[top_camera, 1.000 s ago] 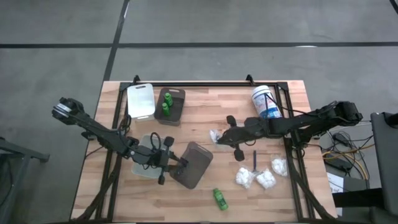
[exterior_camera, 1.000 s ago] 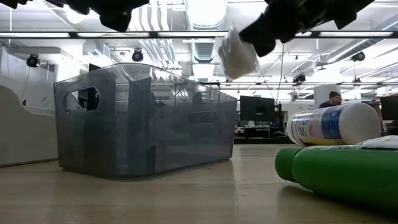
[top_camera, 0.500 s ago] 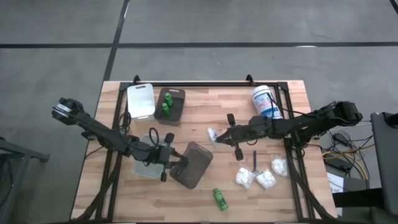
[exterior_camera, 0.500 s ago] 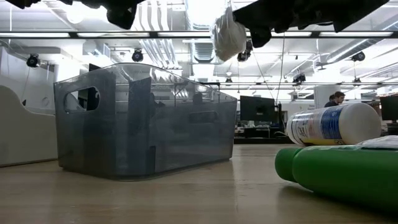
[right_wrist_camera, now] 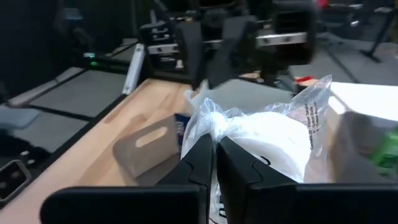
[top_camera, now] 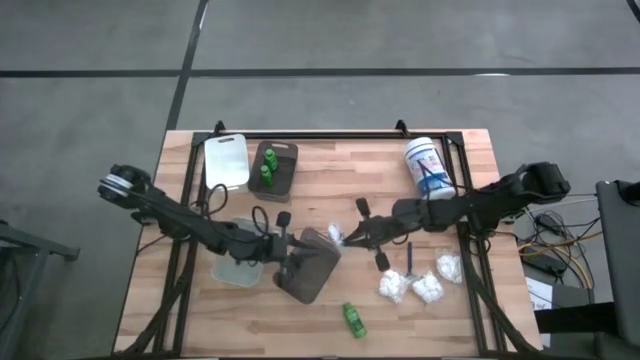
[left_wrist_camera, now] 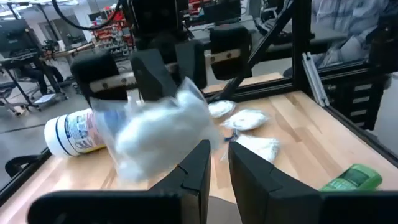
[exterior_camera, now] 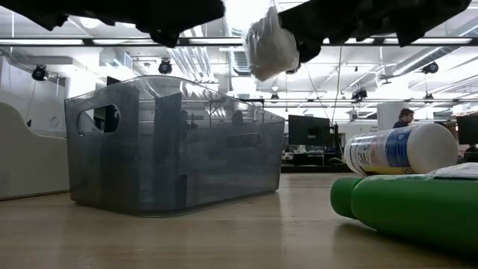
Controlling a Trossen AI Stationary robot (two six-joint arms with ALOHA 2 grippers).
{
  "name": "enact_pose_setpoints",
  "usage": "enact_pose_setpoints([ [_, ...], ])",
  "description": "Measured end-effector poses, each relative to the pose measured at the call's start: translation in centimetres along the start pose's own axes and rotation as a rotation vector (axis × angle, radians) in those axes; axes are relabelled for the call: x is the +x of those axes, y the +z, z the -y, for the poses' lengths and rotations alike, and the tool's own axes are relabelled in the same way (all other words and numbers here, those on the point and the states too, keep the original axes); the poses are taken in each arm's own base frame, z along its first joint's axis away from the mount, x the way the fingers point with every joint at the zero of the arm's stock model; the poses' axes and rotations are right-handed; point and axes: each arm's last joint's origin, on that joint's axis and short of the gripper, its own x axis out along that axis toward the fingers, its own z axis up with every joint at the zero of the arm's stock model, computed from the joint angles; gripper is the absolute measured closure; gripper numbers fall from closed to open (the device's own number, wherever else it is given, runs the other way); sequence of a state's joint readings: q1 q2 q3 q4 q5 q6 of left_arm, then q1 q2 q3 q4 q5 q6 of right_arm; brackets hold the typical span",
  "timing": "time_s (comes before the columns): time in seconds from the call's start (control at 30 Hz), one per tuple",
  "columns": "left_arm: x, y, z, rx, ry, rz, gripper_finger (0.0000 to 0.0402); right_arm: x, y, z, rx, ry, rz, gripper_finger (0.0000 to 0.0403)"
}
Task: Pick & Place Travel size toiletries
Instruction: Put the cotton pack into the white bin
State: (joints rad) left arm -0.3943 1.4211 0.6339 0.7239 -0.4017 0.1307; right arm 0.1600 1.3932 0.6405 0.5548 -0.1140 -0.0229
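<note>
So the light wooden slatted table (top_camera: 330, 170) has the two dark arms meeting near the middle. The biggest thing in play is the see-through grey plastic bin (top_camera: 312, 264), lying tilted on the table at its front middle, with the left gripper (top_camera: 288, 243) up in the air above it; its fingers look nearly closed in the wrist view, with nothing between them.

Back left there's a white rectangular tray (top_camera: 227, 162) and, beside it, a dark brown tray (top_camera: 284, 168) with two tiny green bottles (top_camera: 267, 168) in it. A white tub with a blue label (top_camera: 425, 165) lies at the back right.

The right gripper (top_camera: 347, 236) is pinched on a lumpy white packet in clear wrap (top_camera: 335, 234), held up in the air at the bin's edge. More white packets (top_camera: 411, 287) sit front right, a slim dark blue stick (top_camera: 409, 257) near them, and one green bottle (top_camera: 353, 319) lies at the front.
</note>
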Motion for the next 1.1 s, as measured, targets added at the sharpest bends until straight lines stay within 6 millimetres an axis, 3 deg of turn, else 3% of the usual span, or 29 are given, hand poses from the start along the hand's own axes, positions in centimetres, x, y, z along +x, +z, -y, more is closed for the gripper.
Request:
enact_pose_setpoints([
  [0.3, 1.7, -0.3, 0.6, 0.039, -0.005, -0.031, 0.0339, 2.5, -1.2, -0.1, 0.026, 0.054, -0.062, 0.0389],
  [0.7, 0.4, 0.3, 0.1, 0.013, -0.055, -0.085, 0.0335, 2.8, -0.8, -0.3, 0.028, 0.108, -0.056, 0.0393],
  [0.83, 0.2, 0.4, 0.0, 0.060, -0.058, -0.098, 0.0305, 2.7, -0.8, -0.5, 0.026, 0.112, -0.055, 0.0390],
  [1.1, 0.4, 0.2, -0.8, 0.077, 0.064, -0.130, 0.0199, 2.7, -0.8, -0.5, 0.026, 0.113, -0.056, 0.0390],
])
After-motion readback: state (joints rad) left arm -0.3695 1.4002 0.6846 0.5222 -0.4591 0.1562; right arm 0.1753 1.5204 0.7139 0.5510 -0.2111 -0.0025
